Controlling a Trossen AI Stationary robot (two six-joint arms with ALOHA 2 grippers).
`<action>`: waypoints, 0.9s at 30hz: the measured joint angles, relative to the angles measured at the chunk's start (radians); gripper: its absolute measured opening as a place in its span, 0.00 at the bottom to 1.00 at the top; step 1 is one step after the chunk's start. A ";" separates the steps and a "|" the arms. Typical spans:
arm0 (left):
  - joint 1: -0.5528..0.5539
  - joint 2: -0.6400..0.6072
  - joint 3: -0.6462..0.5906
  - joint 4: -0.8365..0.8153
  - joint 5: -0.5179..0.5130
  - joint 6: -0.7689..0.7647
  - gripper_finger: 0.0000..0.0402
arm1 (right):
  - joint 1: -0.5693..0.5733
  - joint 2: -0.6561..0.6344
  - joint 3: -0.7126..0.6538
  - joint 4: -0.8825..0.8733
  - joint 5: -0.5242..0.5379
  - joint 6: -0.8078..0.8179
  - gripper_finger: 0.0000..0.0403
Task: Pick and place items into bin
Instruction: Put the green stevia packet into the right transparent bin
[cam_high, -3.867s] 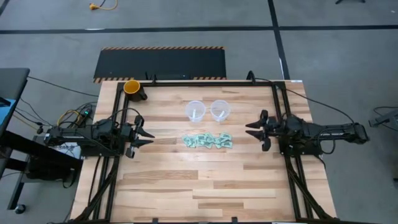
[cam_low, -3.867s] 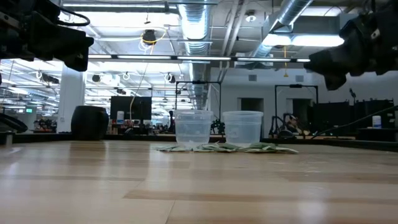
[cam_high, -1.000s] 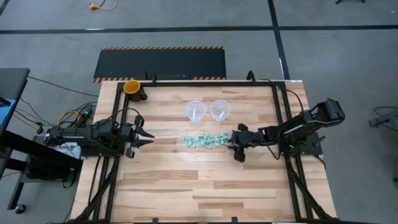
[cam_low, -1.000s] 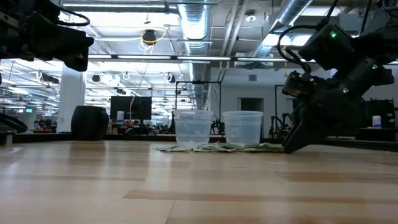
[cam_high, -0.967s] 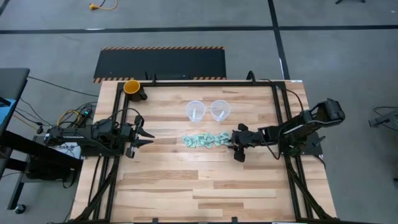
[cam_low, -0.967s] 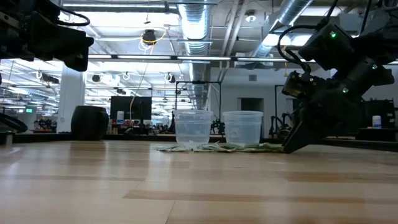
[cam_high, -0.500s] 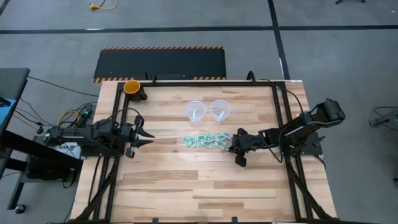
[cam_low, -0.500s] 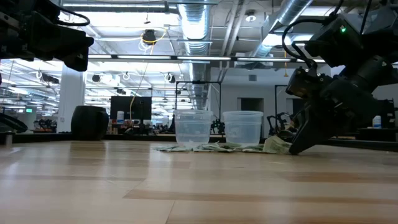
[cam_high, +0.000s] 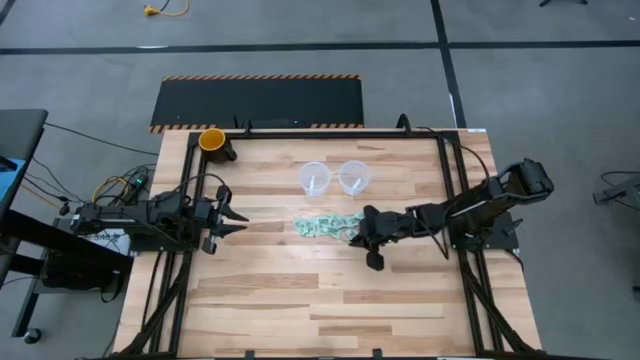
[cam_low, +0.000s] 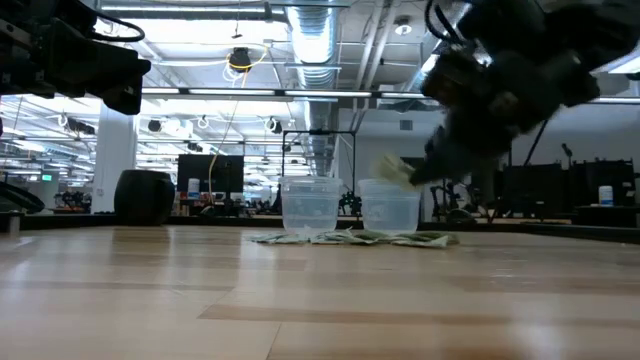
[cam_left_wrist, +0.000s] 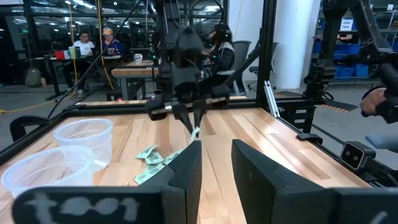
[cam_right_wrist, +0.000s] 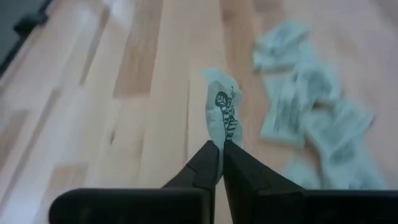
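The items (cam_high: 325, 226) are a loose pile of small pale green-and-white crinkly packets lying flat on the wooden table, just in front of two clear cups (cam_high: 314, 178) (cam_high: 354, 176). My right gripper (cam_right_wrist: 219, 159) hangs above the pile's right end (cam_high: 365, 230), shut on one packet (cam_right_wrist: 222, 115), also seen in the low view (cam_low: 392, 170). The rest of the pile (cam_right_wrist: 311, 106) stays on the table. My left gripper (cam_left_wrist: 216, 165) waits open at the table's left side (cam_high: 235, 215), nothing between its fingers. My right gripper pinches one end of a single packet (cam_right_wrist: 219, 142) between its two fingertips. The fingers slant down from the table's right side. The packet sticks out beyond the fingertips (cam_low: 392, 170), lifted clear of the table and the pile.
An orange cup (cam_high: 212, 140) stands at the far left corner. A dark frame (cam_high: 450, 180) runs along the table's edges. Bare wood lies in front of the pile toward the near edge (cam_high: 320, 300). People sit in the room beyond (cam_left_wrist: 93, 43).
My right gripper has taken hold of one packet at the pile's right end and lifted it clear of the table, rising and moving a little toward the table's left edge. The rest of the pile has stayed in place.
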 joint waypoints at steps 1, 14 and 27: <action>0.000 0.000 0.000 0.000 0.000 0.000 0.19 | -0.008 0.000 0.017 0.000 0.002 -0.008 0.04; 0.000 0.000 0.000 0.000 0.000 0.000 0.19 | -0.198 -0.001 0.275 -0.347 0.007 -0.199 0.03; 0.000 0.000 0.000 0.000 0.000 0.000 0.19 | -0.441 -0.002 0.432 -0.700 0.116 -0.282 0.03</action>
